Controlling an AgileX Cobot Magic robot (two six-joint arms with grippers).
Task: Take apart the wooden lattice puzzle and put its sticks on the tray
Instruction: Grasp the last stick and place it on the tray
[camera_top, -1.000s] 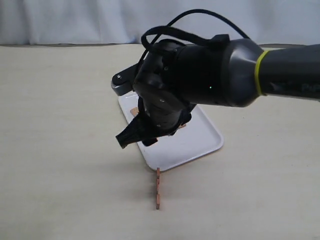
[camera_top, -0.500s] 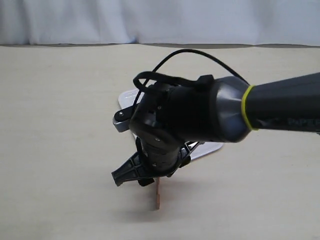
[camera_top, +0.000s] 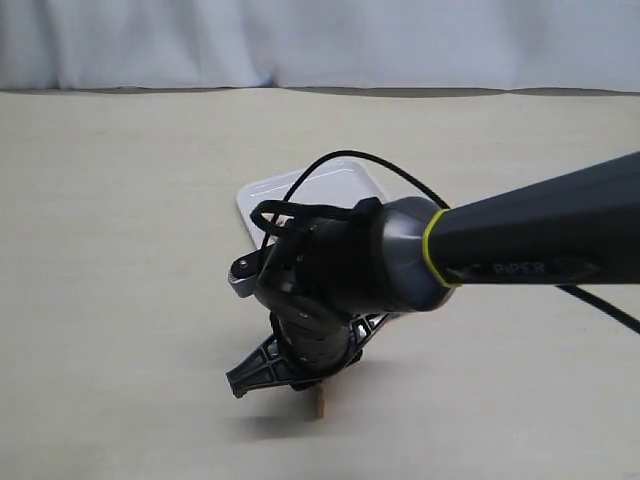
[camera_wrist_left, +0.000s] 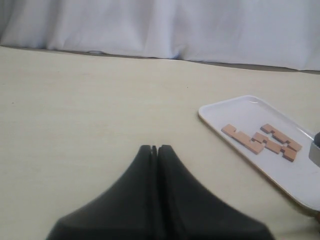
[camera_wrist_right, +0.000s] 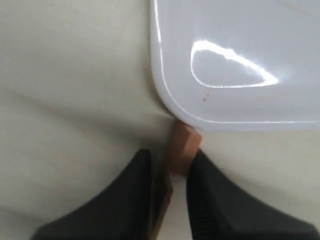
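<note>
One reddish-brown stick (camera_top: 321, 404) lies on the table just off the near corner of the white tray (camera_top: 310, 195). My right gripper (camera_top: 272, 385) is down at the table, open, with its fingers on either side of that stick (camera_wrist_right: 182, 144); the stick's far end touches the tray (camera_wrist_right: 235, 50) corner. The arm hides most of the stick from outside. My left gripper (camera_wrist_left: 154, 148) is shut with nothing in it, hovering over bare table. Its camera shows the tray (camera_wrist_left: 210, 118) with other sticks (camera_wrist_left: 243, 139) lying flat on it. No assembled lattice is in view.
The pale table runs back to a white curtain (camera_wrist_left: 160, 25). My right arm (camera_top: 520, 245) stretches in from the right and covers the near half of the tray.
My right arm has come down and toward the table's near edge, from above the tray to the stick on the table. Its fingers now straddle the stick.
</note>
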